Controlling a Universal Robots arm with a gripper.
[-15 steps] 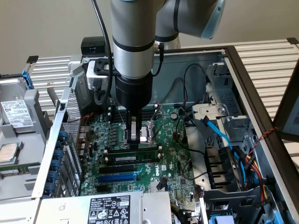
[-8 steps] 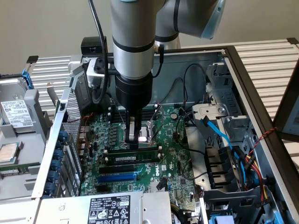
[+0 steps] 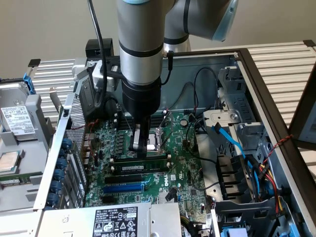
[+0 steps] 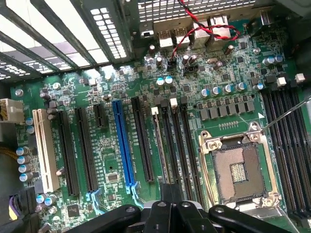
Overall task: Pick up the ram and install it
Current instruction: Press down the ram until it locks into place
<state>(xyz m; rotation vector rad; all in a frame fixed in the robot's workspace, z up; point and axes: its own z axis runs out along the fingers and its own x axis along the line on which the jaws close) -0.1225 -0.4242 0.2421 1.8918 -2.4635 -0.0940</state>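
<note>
Little can be read. A white label (image 3: pixel 117 220) on the power supply (image 3: pixel 74 222) at the case's front edge carries rows of small print and certification marks, too small to make out. A white sticker (image 3: pixel 16 121) on the drive at the exterior view's left bears print that cannot be read. The ram (image 3: pixel 139 168) has a small white label, also illegible.

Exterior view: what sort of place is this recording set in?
Probably a computer repair or assembly bench: an opened computer case lies on its side, its green motherboard bare, with a robot arm reaching into it.
</note>
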